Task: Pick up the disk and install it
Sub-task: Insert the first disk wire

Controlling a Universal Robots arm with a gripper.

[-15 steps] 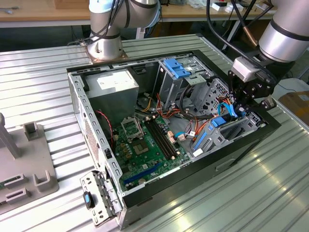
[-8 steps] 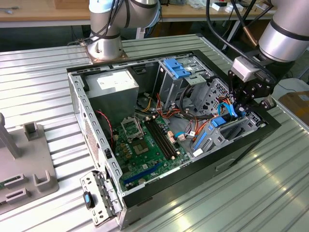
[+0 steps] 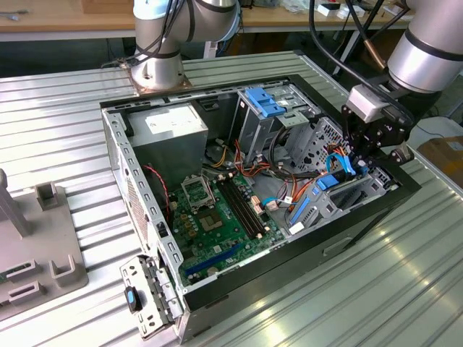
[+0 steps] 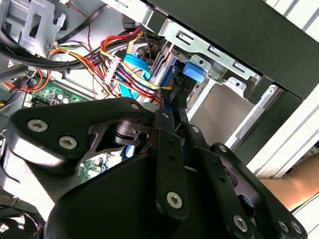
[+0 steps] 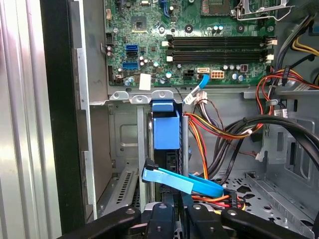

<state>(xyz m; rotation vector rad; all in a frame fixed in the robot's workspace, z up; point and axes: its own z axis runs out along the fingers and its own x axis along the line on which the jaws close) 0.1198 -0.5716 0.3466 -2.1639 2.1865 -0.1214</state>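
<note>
The disk (image 3: pixel 319 195) stands on edge in the drive bay at the exterior view's right end of the open computer case (image 3: pixel 116 155). It is dark, with bright blue rails and a blue end tab (image 5: pixel 165 128). That tab (image 4: pixel 194 72) sits against the bay's metal bracket. My gripper (image 3: pixel 356 168) hangs over the bay's outer end. In both wrist views the black fingers (image 5: pixel 160 219) lie close on either side of the disk's edge, gripper (image 4: pixel 174 112) shut on it.
A flat blue cable (image 5: pixel 182 182) and coloured wire bundles (image 4: pixel 124 64) crowd the bay. An upright metal cage with a blue latch (image 3: pixel 264 101), the motherboard (image 3: pixel 217 217) and the power supply (image 3: pixel 170 129) fill the case. A grey fixture (image 3: pixel 36 249) sits on the ribbed table.
</note>
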